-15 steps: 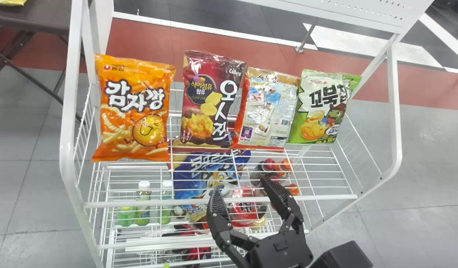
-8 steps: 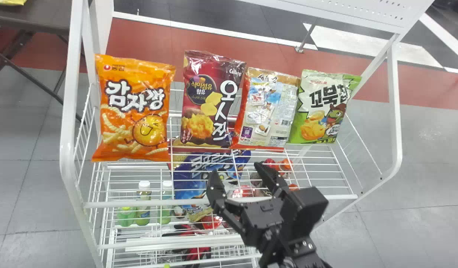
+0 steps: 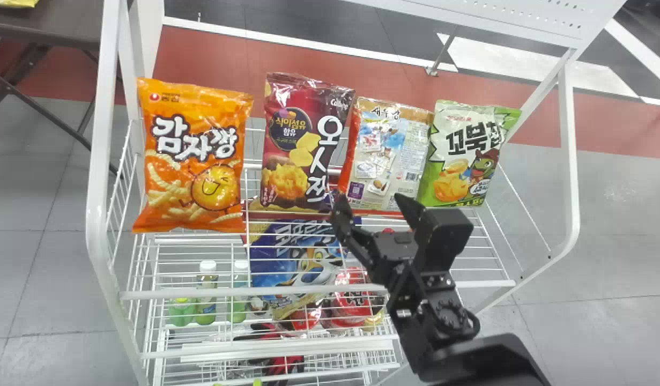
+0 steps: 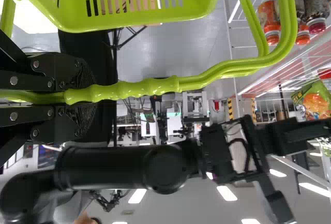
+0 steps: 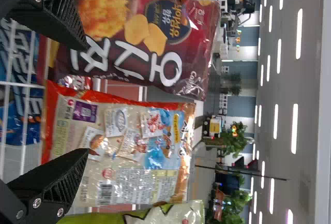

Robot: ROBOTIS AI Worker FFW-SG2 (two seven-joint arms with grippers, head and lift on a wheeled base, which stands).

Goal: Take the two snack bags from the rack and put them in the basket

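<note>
Red-and-grey floor (image 3: 212, 59) stretches beyond the white wire rack (image 3: 96, 214), where four snack bags stand side by side — orange bag (image 3: 193, 161), maroon bag (image 3: 300, 145), beige bag (image 3: 388, 155), green bag (image 3: 464, 155). The right gripper (image 3: 370, 206), spread and unclenched, is before the beige bag — the left gripper (image 4: 85, 95) grasps the basket (image 4: 150, 23) by its handle (image 4: 139, 88).

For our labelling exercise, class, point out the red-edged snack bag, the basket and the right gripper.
Red-edged snack bag (image 3: 386, 155): head view, middle of its printed face.
Basket (image 4: 129, 23): left wrist view, its solid green rim.
Right gripper (image 5: 88, 100): right wrist view, midway between its fingertips.
</note>
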